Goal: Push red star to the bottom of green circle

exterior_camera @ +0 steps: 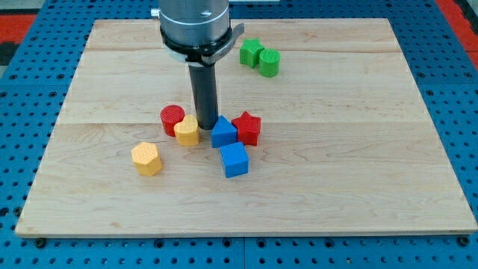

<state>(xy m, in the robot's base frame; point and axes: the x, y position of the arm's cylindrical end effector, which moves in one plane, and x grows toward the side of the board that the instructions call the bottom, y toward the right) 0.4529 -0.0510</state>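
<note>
No claw here, just my tip [205, 125] wedged between yellow block [187, 131] and blue block [223, 132], left of red star [247, 128]. Still lining up; next needs shove up-right toward green circle [269, 63].

Looks like robotics lab bench from my feed. Pale wooden board [358, 179] sits on blue perforated mounting plate [30, 149] with regular hole grid. Small coloured toy blocks [224, 134] scattered on board. Grey metal arm housing [196, 26] overhead. No household items visible.
</note>
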